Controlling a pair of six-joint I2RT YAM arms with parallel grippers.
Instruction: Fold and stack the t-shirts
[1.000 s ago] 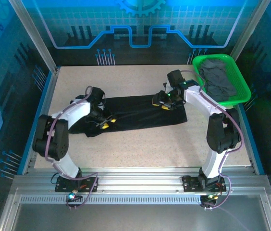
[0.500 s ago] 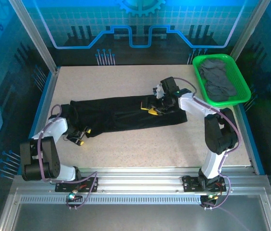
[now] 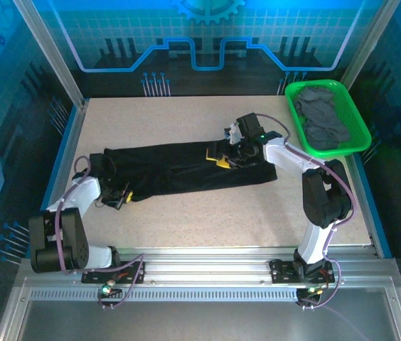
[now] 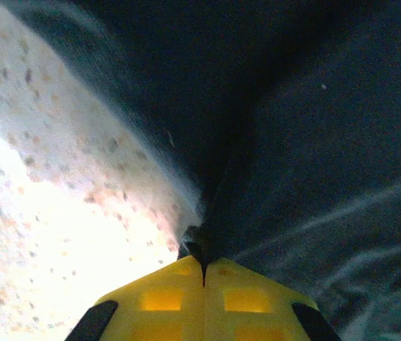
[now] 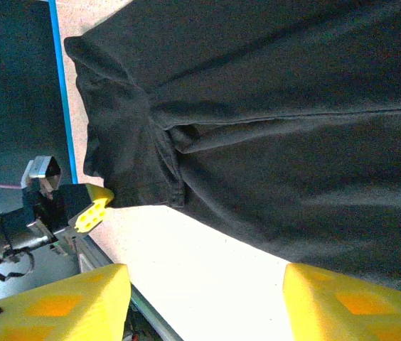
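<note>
A black t-shirt point(image 3: 179, 169) lies folded into a long band across the middle of the table. My left gripper point(image 3: 122, 196) sits at its near left corner. In the left wrist view the yellow fingers point(image 4: 165, 298) are pressed together, and the gripper point(image 4: 202, 263) is shut on a pinch of the black t-shirt's point(image 4: 314, 106) edge. My right gripper point(image 3: 222, 160) hovers over the band's right half, open. In its own view the gripper point(image 5: 204, 278) has nothing between its fingers, and the black t-shirt point(image 5: 293, 106) spreads beyond them. Dark grey t-shirts point(image 3: 321, 121) lie crumpled in the basket.
The bright green basket point(image 3: 314, 84) stands at the far right corner of the speckled table point(image 3: 207, 213). Metal frame posts and blue walls enclose the table. The right wrist view also catches the left gripper point(image 5: 87, 208) at the shirt's near left corner.
My left arm swung from over the shirt's left half down to its near left corner and shut on the edge. My right gripper shifted left along the shirt and stayed open.
</note>
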